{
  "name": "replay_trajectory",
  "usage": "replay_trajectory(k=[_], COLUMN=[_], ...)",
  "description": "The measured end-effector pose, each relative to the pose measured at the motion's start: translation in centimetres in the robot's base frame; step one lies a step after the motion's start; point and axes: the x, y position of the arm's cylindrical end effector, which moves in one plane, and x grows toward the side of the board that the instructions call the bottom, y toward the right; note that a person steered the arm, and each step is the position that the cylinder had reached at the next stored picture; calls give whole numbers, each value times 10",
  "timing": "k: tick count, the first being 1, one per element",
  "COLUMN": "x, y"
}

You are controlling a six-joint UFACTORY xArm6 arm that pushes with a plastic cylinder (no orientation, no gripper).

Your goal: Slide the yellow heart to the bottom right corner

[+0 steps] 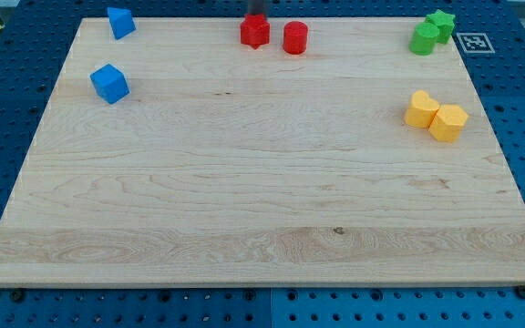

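The yellow heart (421, 108) lies near the board's right edge, a little above mid-height. It touches a yellow hexagon (448, 122) on its lower right. My rod comes in at the view's top centre, and my tip (255, 15) sits just behind the red star (255, 31), far up and to the left of the yellow heart. I cannot tell whether the tip touches the star.
A red cylinder (295, 37) stands right of the red star. A green star (441, 24) and a rounded green block (424, 39) sit at the top right. Two blue blocks (121, 22) (109, 83) are at the top left. A printed marker tag (475, 42) lies off the board's top right corner.
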Motion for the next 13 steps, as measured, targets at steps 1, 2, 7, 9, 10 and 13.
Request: replay_trajectory(k=[1,2,7,9,10,13], x=[0,0,148,185,185,188], y=[18,18,145,189,199,259])
